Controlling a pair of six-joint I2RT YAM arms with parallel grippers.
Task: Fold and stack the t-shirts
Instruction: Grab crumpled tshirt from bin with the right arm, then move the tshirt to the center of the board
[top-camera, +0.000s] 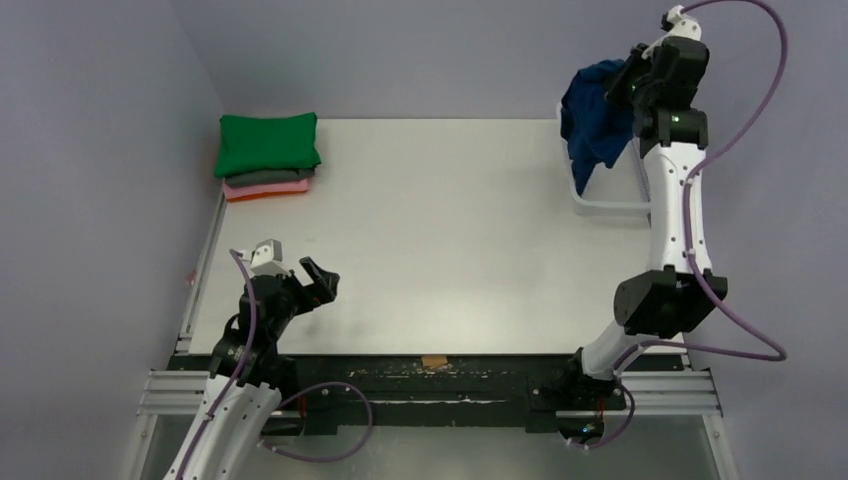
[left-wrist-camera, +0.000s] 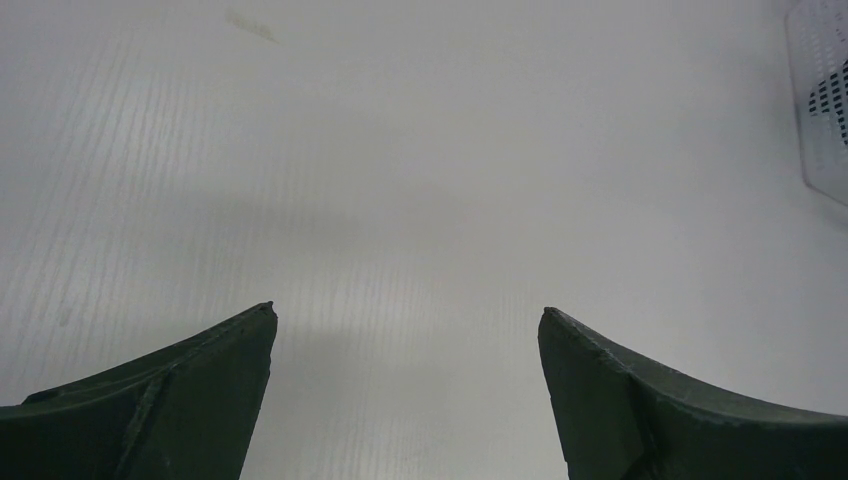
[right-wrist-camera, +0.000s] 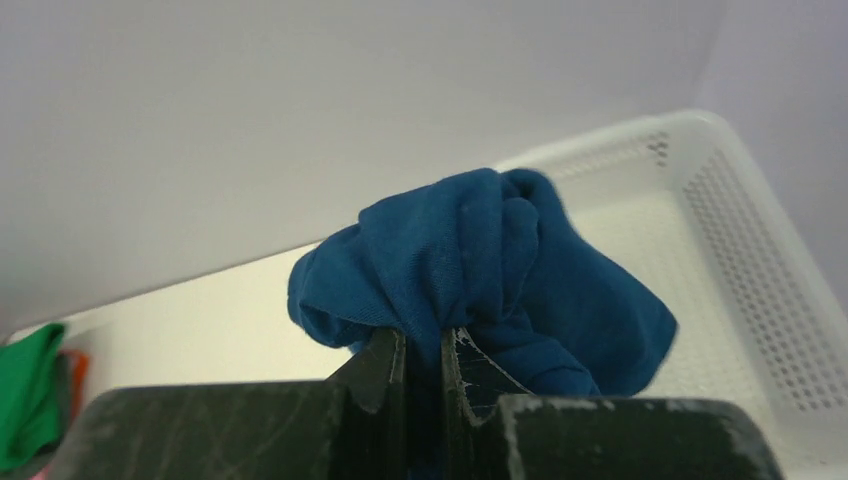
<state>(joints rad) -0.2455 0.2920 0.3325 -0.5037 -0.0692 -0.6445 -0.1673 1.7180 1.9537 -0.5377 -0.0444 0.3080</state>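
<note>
A dark blue t-shirt (top-camera: 592, 115) hangs bunched at the far right, above the white basket (top-camera: 607, 205). My right gripper (top-camera: 628, 82) is shut on a fold of it. In the right wrist view the blue t-shirt (right-wrist-camera: 500, 270) bulges out past my right gripper (right-wrist-camera: 424, 335), whose fingers pinch the cloth. A folded stack sits at the far left of the table: a green t-shirt (top-camera: 268, 144) on top, a grey one (top-camera: 270, 178) under it and a pink-orange one (top-camera: 268, 190) at the bottom. My left gripper (top-camera: 306, 278) stands open low over bare table at the near left, its fingers (left-wrist-camera: 200, 400) wide apart.
The white mesh basket (right-wrist-camera: 740, 260) lies below and right of the lifted shirt. The white table (top-camera: 450, 230) ends at a metal rail along the near edge. Purple-grey walls stand close on the left and at the back.
</note>
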